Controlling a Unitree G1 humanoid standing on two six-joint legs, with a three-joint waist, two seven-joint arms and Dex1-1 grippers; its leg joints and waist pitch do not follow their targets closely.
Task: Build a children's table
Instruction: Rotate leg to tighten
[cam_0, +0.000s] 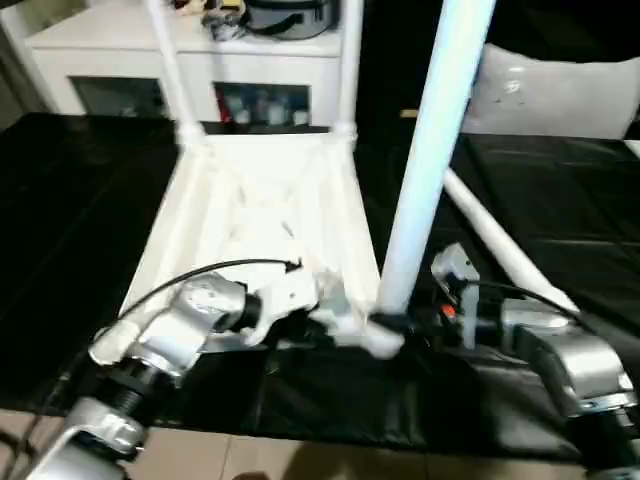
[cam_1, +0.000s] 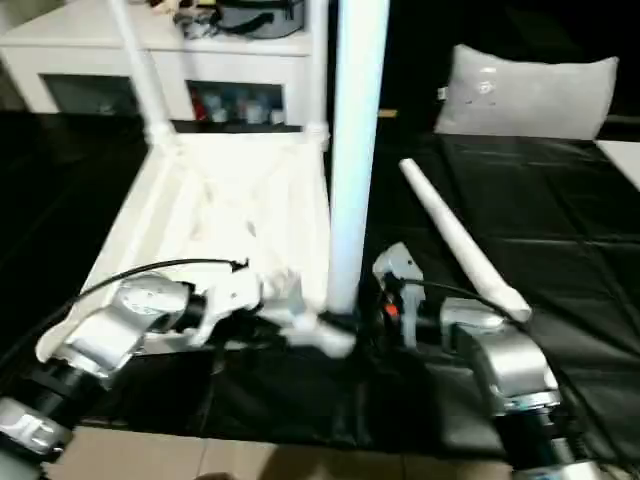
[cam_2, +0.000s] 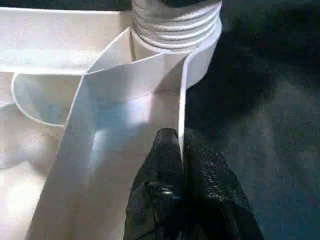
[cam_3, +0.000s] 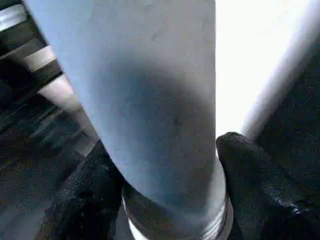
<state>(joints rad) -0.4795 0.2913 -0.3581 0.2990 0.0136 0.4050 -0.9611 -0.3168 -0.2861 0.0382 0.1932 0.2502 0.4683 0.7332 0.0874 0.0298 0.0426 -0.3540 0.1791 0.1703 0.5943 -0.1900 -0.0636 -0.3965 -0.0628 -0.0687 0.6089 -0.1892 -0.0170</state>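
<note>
The tabletop (cam_0: 262, 215) lies upside down on the black mat, two legs (cam_0: 167, 62) already standing in the far corners. The right gripper (cam_3: 167, 200) looks clamped round the third leg (cam_0: 425, 170) at the near-right socket — probably not seated yet. The left gripper (cam_2: 179, 150) pinches a rib beside it. The fourth leg (cam_1: 462, 238) lies loose alongside.

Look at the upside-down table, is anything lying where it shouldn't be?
One thing stands out: a loose leg lies flat on the black mat beside the tabletop, not in a socket. Two far legs stand upright in their corners, and the right hand is around a third leg at a near corner.
</note>
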